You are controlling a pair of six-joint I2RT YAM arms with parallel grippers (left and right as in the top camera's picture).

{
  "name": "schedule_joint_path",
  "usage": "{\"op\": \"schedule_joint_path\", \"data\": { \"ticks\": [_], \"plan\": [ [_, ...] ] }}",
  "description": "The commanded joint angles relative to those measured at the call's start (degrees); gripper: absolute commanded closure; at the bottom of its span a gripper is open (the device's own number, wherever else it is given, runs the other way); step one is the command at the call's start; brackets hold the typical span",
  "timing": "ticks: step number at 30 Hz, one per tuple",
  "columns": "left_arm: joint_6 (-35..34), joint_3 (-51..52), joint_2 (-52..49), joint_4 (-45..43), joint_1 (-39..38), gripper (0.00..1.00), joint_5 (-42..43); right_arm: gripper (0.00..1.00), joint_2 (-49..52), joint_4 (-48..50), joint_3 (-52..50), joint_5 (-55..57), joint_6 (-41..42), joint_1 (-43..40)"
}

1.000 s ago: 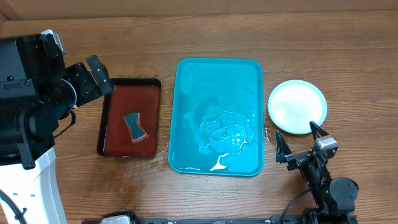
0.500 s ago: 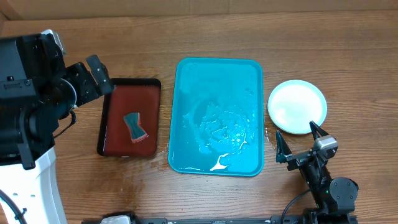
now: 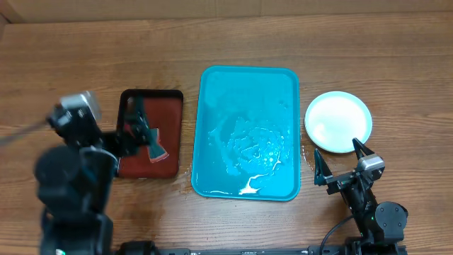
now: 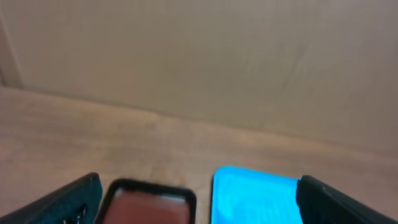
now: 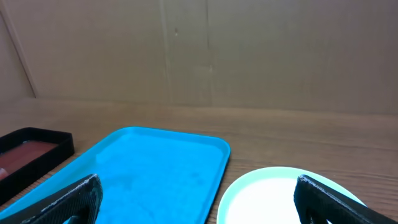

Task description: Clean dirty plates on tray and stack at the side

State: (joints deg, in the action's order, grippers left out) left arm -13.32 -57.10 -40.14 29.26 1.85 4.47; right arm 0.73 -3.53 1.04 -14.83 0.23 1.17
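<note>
Turquoise tray [image 3: 212,92] bare of plates; plates [image 3: 338,121] sit stacked at right of frame, just beside it.
Left gripper [image 3: 136,122] hangs over the reddish-brown tray [image 3: 170,99] at left-centre, jaws wide apart in its wrist view, nothing between them. The teal sponge [image 3: 153,144] lies in that tray, close by the fingers. Looks like sponge put-away or pick-up, can't tell which; either way go straight up or down so the small tray doesn't drag. Right gripper [image 3: 338,164] at lower right, jaws apart, empty, near the stack; keep it off the rim. Turquoise tray holds only water and white suds [image 3: 249,188]. Only the top plate shows, pale blue rim, clean; count hidden.
</note>
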Motion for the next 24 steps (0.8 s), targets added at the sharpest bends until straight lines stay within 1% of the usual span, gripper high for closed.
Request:
{"op": "schedule_joint_path", "data": {
  "ticks": [1, 5, 8, 16, 21, 24],
  "plan": [
    [1.97, 14.05, 9.62, -5.99, -0.39, 0.00, 3.54, 0.00, -0.57, 0.28, -0.57, -0.22, 0.15, 0.09],
    [1.99, 25.97, 19.23, -12.31, -0.39, 0.00, 3.76, 0.00, -0.57, 0.26, -0.57, -0.22, 0.15, 0.09],
    [2.01, 33.09, 25.83, -15.98, -0.37, 0.00, 3.34, 0.00, -0.55, 0.28, -0.57, -0.22, 0.15, 0.09],
    [1.97, 48.46, 40.19, -22.88, 0.11, 0.00, 2.62, 0.00, -0.57, 0.28, -0.57, -0.22, 0.15, 0.09],
    [1.31, 56.13, 39.98, -31.78, 0.09, 0.00, 2.64, 0.00, -0.57, 0.28, -0.57, -0.22, 0.15, 0.09],
    [1.09, 56.83, 39.98, -29.92, 0.02, 0.00, 2.64, 0.00, -0.57, 0.28, -0.57, -0.22, 0.15, 0.09]
  ]
}}
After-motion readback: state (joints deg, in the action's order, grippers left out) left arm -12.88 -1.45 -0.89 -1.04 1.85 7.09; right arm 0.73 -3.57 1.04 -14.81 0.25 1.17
